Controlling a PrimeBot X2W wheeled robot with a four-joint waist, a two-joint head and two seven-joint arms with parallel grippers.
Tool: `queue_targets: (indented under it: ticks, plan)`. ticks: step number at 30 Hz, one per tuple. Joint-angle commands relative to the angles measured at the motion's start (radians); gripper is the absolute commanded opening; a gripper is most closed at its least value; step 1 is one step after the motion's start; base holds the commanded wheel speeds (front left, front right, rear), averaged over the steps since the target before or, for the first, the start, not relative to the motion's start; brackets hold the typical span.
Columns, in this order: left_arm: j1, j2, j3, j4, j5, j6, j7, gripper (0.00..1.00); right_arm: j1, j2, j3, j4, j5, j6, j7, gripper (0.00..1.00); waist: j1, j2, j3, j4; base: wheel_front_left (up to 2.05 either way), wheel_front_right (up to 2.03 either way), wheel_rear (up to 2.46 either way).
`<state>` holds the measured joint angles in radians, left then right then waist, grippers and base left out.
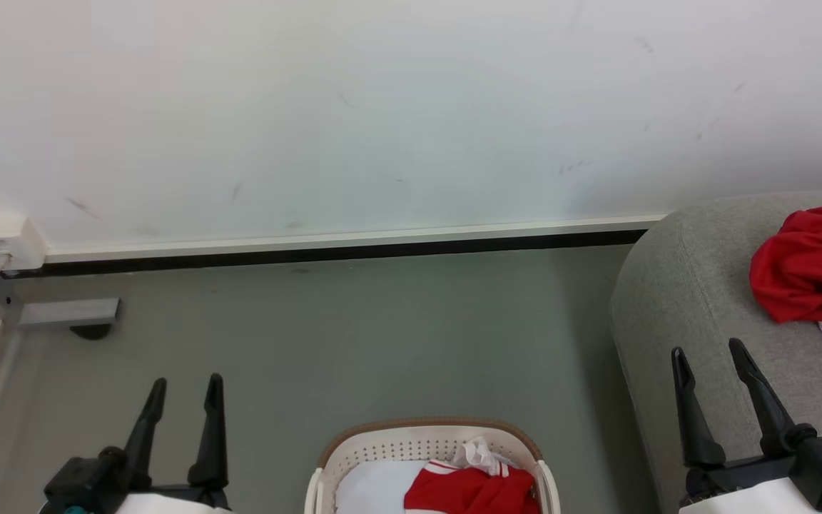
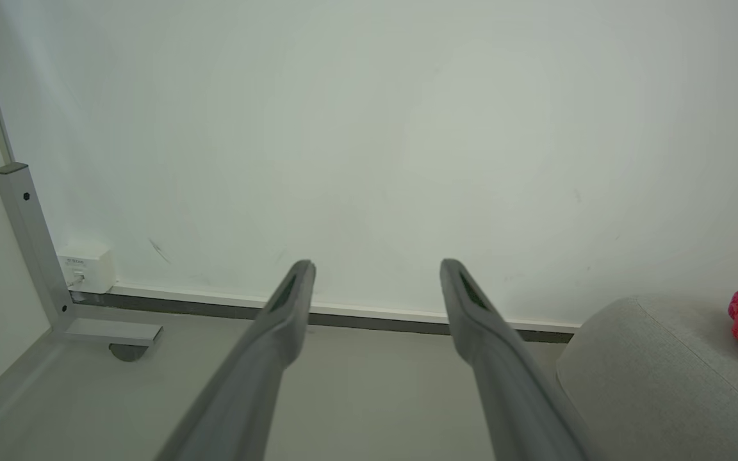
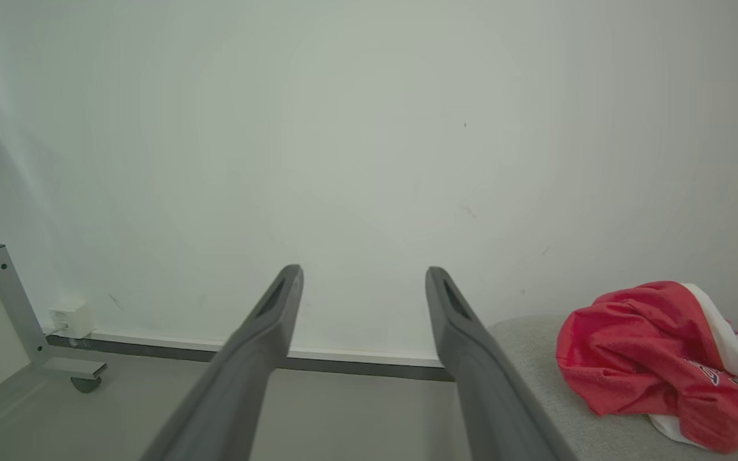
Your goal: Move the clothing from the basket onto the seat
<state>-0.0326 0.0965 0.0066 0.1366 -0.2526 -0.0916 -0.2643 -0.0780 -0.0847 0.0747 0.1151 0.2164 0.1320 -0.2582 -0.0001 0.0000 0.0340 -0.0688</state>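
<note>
At 3 o'clock in the head view, one red garment (image 1: pixel 807 264) is already lying bunched on the grey sofa (image 1: pixel 675 300), near its rounded end, with white trim and some lettering showing. Down at 6 o'clock the basket (image 1: pixel 382 446) is sitting on the floor (image 1: pixel 347 343), partly cut off by the frame edge, and it is holding more clothing: a second red garment (image 1: pixel 472 492) with white trim is lying toward its 3 o'clock side, and a white cloth (image 1: pixel 375 492) is lying beside it toward 9 o'clock; cannot tell if that is a separate piece or part of the same one. At 7 o'clock the left gripper (image 1: pixel 188 380) is hanging over the floor, fingers standing apart, holding nothing. At 4 o'clock the right gripper (image 1: pixel 708 348) is hanging by the sofa's rounded end, fingers standing apart too, empty, near the garment there but not touching it. Judging from this, the task is running partway: one piece is sitting on the sofa, at least one red piece is waiting in the basket. Neither gripper is reaching into the basket yet.
</note>
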Motion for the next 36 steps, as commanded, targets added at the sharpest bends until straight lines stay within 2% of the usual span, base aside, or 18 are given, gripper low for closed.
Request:
queue_targets:
  ticks: [1, 8, 23, 36]
  plan:
    - [-0.001, -0.004, 0.008, 0.004, 0.013, -0.006, 0.000, 1.00, 0.007, 0.006, -0.001, -0.006, -0.011, -0.003, -0.006, 1.00, 0.0001, 0.0000, 0.002, 0.001, 0.00, 0.00, 0.00]
    - [-0.022, -0.026, 0.026, 0.011, 0.042, -0.029, 0.000, 1.00, -0.008, 0.012, 0.011, 0.002, -0.019, -0.003, -0.007, 1.00, 0.0001, 0.0000, 0.008, 0.002, 0.00, 0.00, 0.00]
    - [-0.035, -0.038, 0.029, 0.031, 0.058, -0.038, 0.000, 1.00, -0.025, 0.021, 0.024, 0.012, -0.003, -0.003, -0.006, 1.00, 0.0001, 0.0000, 0.019, -0.015, 0.00, 0.00, 0.00]
    - [-0.088, -0.007, -0.069, 0.077, 0.019, -0.039, 0.000, 1.00, -0.054, 0.029, 0.005, 0.004, 0.002, -0.003, -0.006, 1.00, 0.0001, 0.0000, 0.089, -0.109, 0.00, 0.00, 0.00]
